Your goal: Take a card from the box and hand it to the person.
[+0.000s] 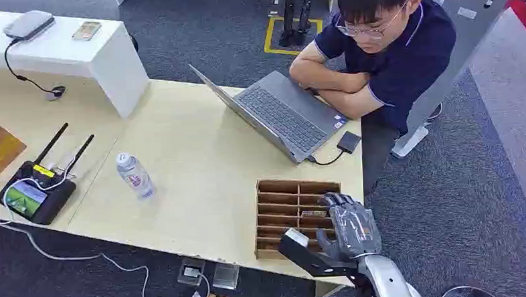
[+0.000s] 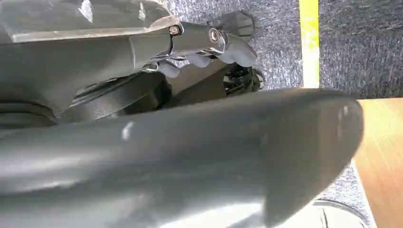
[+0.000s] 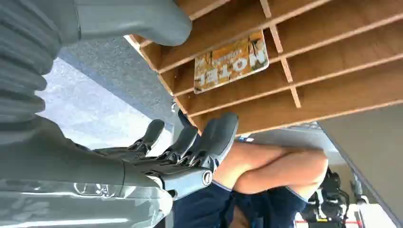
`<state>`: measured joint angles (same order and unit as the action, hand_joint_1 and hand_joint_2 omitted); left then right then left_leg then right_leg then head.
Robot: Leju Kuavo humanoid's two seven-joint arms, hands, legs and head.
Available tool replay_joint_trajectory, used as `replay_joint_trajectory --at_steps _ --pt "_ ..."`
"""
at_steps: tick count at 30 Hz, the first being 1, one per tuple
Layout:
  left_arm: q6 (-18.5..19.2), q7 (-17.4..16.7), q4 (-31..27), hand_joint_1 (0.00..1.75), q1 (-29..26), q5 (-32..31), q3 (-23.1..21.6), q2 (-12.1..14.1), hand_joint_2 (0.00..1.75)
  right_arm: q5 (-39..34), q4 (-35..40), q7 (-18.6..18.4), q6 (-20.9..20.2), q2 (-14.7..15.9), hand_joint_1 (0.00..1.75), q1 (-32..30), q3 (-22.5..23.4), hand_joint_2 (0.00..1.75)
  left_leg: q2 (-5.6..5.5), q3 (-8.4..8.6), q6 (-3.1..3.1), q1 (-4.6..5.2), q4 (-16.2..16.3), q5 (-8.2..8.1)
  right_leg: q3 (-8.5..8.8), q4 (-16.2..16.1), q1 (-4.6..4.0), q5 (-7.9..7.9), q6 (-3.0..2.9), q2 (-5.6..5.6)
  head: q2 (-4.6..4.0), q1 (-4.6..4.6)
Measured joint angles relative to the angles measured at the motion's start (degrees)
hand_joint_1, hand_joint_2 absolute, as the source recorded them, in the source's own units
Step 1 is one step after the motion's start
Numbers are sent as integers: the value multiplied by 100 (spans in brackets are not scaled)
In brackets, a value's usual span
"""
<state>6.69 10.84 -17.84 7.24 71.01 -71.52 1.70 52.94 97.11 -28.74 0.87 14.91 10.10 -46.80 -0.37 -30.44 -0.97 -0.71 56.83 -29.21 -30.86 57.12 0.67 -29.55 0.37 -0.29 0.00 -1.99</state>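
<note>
Right hand [image 1: 349, 226] hovers spread over the box's [image 1: 277, 218] right edge — card [image 3: 231, 61] lies untouched inside.

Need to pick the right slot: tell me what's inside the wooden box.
One orange card lies in a slot of the wooden box; other visible slots look bare. The right hand covers the slots on the box's right side.

A light wooden table [image 1: 201, 164] and white bench [image 1: 109, 55] stand on dark grey carpet [image 1: 463, 200].

Pale wooden table [image 1: 201, 184] with box [image 1: 295, 216], laptop [image 1: 279, 114], bottle [image 1: 134, 175].
</note>
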Motion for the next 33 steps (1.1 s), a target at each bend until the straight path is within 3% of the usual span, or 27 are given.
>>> replay_joint_trajectory --at_steps 3,4,10,11,12,33 --pt "0 0 0 0 0 -2 0 0 0 -53 -54 20 0 -2 72 -1 -15 175 0 -1 0 0 0 0 0 0 0 0 0 0 0 0" --pt "0 0 0 0 0 -2 0 0 0 -66 -79 31 0 -4 86 0 -22 175 0 -1 0 0 0 0 0 0 0 0 0 0 0 0" --pt "-2 -11 -2 0 0 -2 0 0 0 -127 -232 116 0 -44 91 7 -63 175 0 -1 0 0 0 0 0 0 0 0 0 0 0 0" --pt "-2 -11 -2 0 0 -2 0 0 0 -140 -251 120 0 -57 99 9 -70 175 0 -1 0 0 0 0 0 0 0 0 0 0 0 0" --pt "-2 -13 -2 0 0 0 0 0 0 -140 -273 122 0 -61 134 8 -79 175 0 -1 0 0 0 0 0 0 0 0 0 -1 0 0" --pt "-9 -72 -4 0 3 31 2 0 0 -164 -437 129 70 -96 152 155 -146 175 0 0 0 0 0 0 0 1 0 0 0 0 0 0"
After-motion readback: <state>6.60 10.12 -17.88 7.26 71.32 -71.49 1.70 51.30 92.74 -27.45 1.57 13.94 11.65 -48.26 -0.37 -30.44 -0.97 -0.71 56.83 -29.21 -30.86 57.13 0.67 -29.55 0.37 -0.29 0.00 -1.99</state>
